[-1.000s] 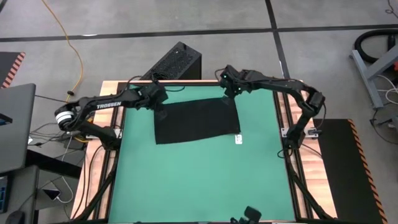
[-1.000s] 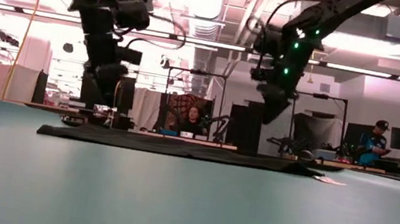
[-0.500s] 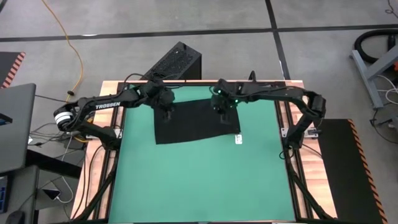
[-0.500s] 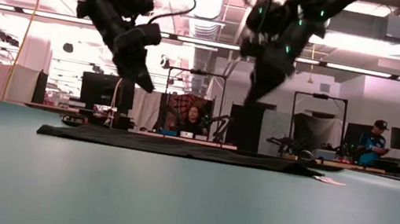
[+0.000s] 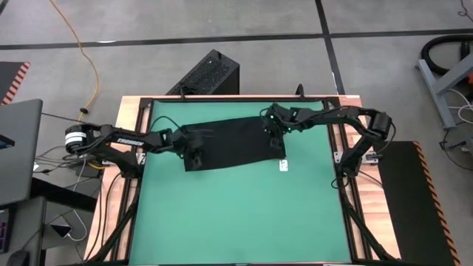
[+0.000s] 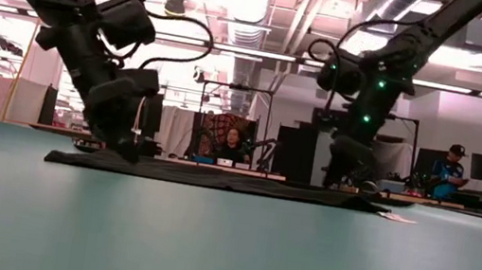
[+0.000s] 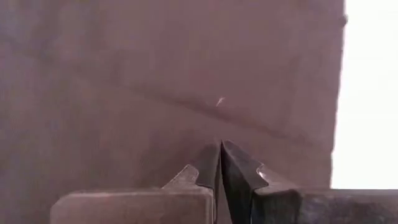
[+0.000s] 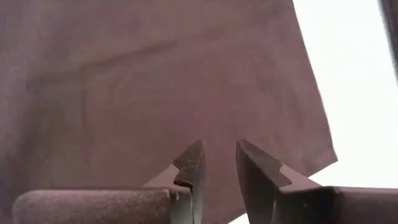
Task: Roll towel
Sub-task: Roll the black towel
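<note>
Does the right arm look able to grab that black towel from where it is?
Probably yes. The right hand hangs just over the towel near its right edge, fingers parted, with nothing between them.

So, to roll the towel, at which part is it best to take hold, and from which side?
Probably the two corners of one long edge, coming from above. The towel lies flat on the green mat, so only a thin edge can be pinched. The left gripper and right gripper are over opposite ends.

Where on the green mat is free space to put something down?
The mat is bare from the towel to its near edge. It is crowded at the towel, with the left gripper and the right gripper over its ends.
</note>
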You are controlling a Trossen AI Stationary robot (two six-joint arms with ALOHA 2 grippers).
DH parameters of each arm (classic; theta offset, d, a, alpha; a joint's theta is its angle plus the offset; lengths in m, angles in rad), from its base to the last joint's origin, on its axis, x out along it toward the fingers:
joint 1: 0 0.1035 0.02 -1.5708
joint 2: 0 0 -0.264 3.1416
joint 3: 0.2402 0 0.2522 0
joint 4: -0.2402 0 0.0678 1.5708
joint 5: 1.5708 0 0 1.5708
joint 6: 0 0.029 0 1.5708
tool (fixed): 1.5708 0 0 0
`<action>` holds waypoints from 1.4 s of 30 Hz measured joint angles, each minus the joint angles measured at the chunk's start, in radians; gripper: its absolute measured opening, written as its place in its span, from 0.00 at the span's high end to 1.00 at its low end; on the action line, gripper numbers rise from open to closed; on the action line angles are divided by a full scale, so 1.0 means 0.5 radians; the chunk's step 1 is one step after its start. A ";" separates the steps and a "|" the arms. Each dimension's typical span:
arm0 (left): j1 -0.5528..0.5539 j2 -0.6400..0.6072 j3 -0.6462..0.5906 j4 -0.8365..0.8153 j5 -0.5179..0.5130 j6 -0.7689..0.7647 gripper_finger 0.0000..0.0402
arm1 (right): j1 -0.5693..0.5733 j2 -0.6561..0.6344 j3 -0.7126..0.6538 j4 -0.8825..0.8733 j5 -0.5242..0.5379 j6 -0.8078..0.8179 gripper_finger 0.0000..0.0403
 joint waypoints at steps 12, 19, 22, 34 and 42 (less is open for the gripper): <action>0.009 -0.005 0.005 -0.343 -0.329 0.099 1.00 | 0.413 -0.011 -0.279 0.058 0.046 0.610 0.73; 0.031 -0.019 0.031 -0.385 -0.516 0.254 1.00 | 1.077 0.003 -0.273 0.331 0.074 1.187 0.73; 0.032 -0.040 0.095 -0.421 -0.623 0.418 1.00 | 1.314 0.008 -0.180 0.359 0.185 1.294 0.73; -0.170 -0.326 0.240 -0.192 -0.254 0.172 1.00 | 1.323 -0.018 0.309 0.229 0.825 0.295 0.73; -0.765 -0.249 0.045 0.262 -0.719 -0.312 1.00 | 0.589 0.180 0.310 0.849 0.139 -0.023 0.73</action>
